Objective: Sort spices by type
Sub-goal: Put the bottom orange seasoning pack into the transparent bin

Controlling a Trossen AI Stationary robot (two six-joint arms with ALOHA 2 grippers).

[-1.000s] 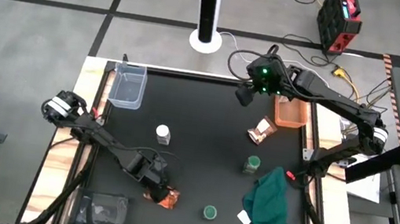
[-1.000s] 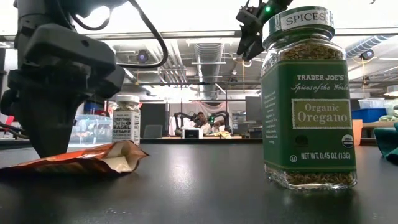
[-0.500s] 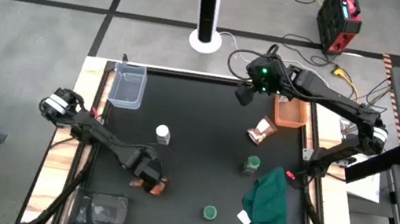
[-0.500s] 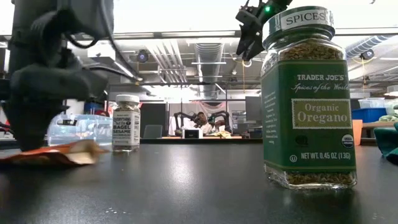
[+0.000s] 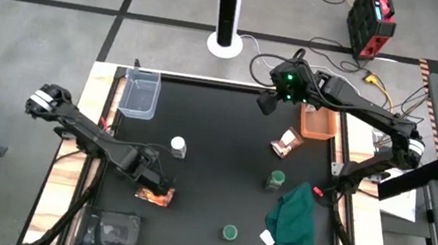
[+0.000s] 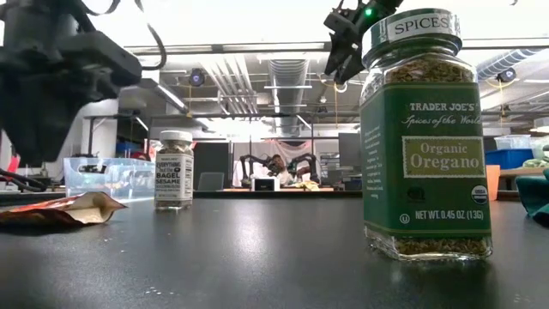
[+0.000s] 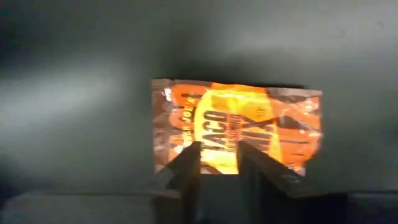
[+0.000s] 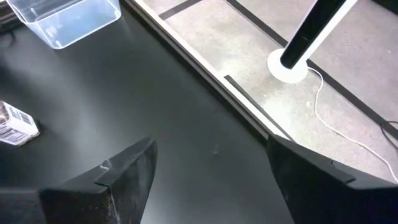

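Observation:
My left gripper (image 5: 149, 185) is low over an orange foil packet (image 5: 158, 194) in the table's near-left part, its fingers close together; the packet (image 6: 60, 210) lies flat on the table. A second, coppery packet (image 5: 287, 143) lies right of centre. One clear white-capped jar (image 5: 178, 146) stands upright mid-table. Two green-lidded jars (image 5: 276, 180) (image 5: 230, 231) stand to the right and near, the nearer one filling the low view (image 6: 426, 137). My right gripper (image 5: 267, 105) hangs open in the air above the far edge, touching nothing. My left gripper is raised above the orange packet, with the fingers (image 7: 189, 165) clear of it and only a narrow gap between them. The packet rests flat on the table.
A clear bin (image 5: 140, 93) sits at the far left corner, an orange bin (image 5: 319, 123) at the far right, another clear bin (image 5: 111, 230) at the near left. A dark green cloth (image 5: 294, 229) and a white paper scrap (image 5: 269, 237) lie near right.
My left gripper has moved toward the table's left and a little toward the far edge. The orange packet has slid along the table with it, away from the near edge. The right arm has kept still.

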